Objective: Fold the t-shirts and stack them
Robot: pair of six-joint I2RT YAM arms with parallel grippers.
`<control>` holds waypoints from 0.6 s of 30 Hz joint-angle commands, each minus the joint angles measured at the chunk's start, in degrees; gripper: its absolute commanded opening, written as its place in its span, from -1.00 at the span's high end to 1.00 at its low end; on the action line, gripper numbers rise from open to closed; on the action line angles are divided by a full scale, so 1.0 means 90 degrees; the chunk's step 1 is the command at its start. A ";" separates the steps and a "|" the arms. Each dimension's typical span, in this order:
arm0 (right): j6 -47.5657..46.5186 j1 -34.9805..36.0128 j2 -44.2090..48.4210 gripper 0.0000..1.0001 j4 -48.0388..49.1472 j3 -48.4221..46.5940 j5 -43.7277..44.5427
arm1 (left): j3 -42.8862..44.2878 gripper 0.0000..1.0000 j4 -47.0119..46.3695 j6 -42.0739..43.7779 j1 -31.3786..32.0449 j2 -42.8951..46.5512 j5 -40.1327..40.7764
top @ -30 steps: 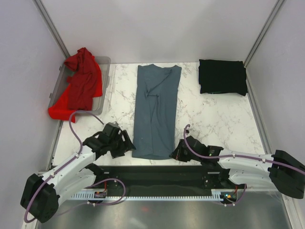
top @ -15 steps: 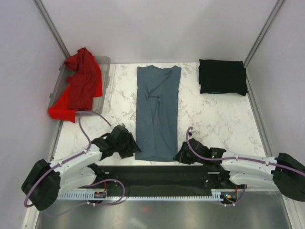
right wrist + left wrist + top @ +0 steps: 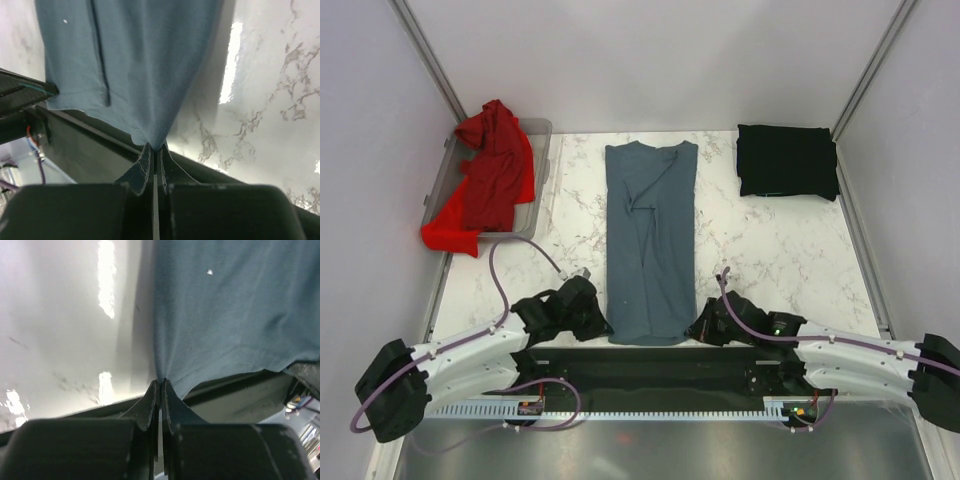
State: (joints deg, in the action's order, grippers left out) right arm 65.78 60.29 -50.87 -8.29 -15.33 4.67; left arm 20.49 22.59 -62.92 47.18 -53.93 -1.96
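Arms low, angled inward; left tool (image 3: 603,327), right tool (image 3: 695,329) pinching blue-grey t-shirt (image 3: 650,240) hem.

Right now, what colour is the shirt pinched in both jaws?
The shirt is plain slate blue-grey, with no pattern; the top external view shows it best.

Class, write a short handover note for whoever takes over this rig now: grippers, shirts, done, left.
Left gripper: shut on the near-left corner of the blue-grey shirt.
Right gripper: shut on its near-right corner.
The blue-grey shirt lies flat, a long strip, mid-table.
Black shirt: folded, far right.
Red shirt: crumpled over the bin, far left.
Done: black folded; blue-grey narrowed.
Left: fold blue-grey crosswise, fold red, stack all three.
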 commanded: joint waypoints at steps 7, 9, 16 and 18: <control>0.0044 0.0068 0.0916 1.00 -0.0963 -0.0152 -0.0372 | 0.0701 0.96 0.1668 -0.0861 0.0832 0.1324 0.0706; 0.0045 0.0098 0.0897 1.00 -0.1051 -0.0356 -0.0333 | 0.0983 0.96 0.1786 -0.0832 0.0842 0.1334 0.0745; -0.0764 0.0098 0.0244 1.00 -0.2902 -0.2376 0.1393 | 0.2457 0.96 0.2440 -0.0071 0.0823 0.0701 0.1886; -0.1212 0.0069 -0.0049 1.00 -0.3189 -0.3177 0.1746 | 0.3012 0.96 0.2636 0.0222 0.0803 0.0194 0.2267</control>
State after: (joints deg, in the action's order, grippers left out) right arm 61.49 60.90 -48.88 -30.17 -34.61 11.09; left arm 40.49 42.85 -65.87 54.43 -48.03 10.37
